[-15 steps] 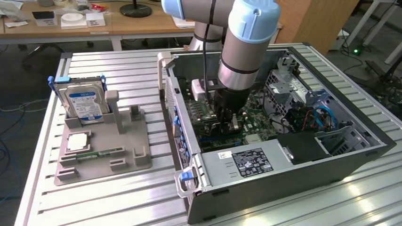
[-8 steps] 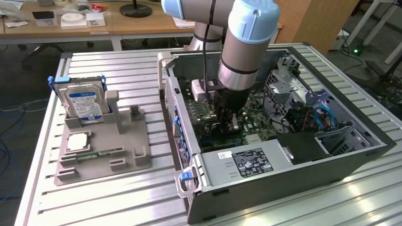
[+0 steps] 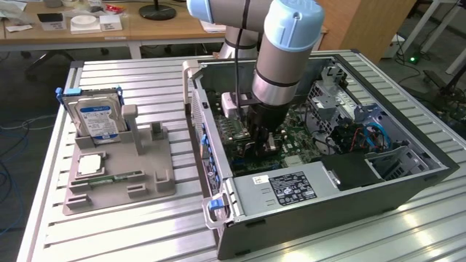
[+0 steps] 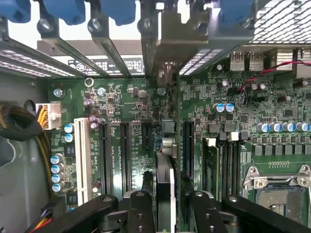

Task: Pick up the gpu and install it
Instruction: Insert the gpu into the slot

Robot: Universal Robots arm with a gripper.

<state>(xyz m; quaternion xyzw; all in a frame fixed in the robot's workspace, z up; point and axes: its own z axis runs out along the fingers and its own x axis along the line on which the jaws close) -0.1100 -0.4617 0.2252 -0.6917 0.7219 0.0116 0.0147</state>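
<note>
The gpu [image 4: 165,191] shows edge-on as a narrow dark strip, standing upright in a slot of the green motherboard [image 4: 131,102], its metal bracket end toward the case's rear slot covers [image 4: 167,43]. My gripper [image 4: 166,177] straddles the card, one dark finger [image 4: 147,182] on each side, with a slim gap showing, so it stands slightly open. In the exterior view the gripper [image 3: 261,143] reaches straight down into the open computer case [image 3: 407,180], low over the board.
Beside the card lie memory slots [image 4: 228,160] and the CPU socket [image 4: 279,194]; cables [image 4: 19,126] run along the case wall. A power supply [image 3: 291,188] fills the case's near end. A grey fixture [image 3: 124,180] at the exterior view's left holds a hard drive [image 3: 98,117] and memory stick [image 3: 109,178].
</note>
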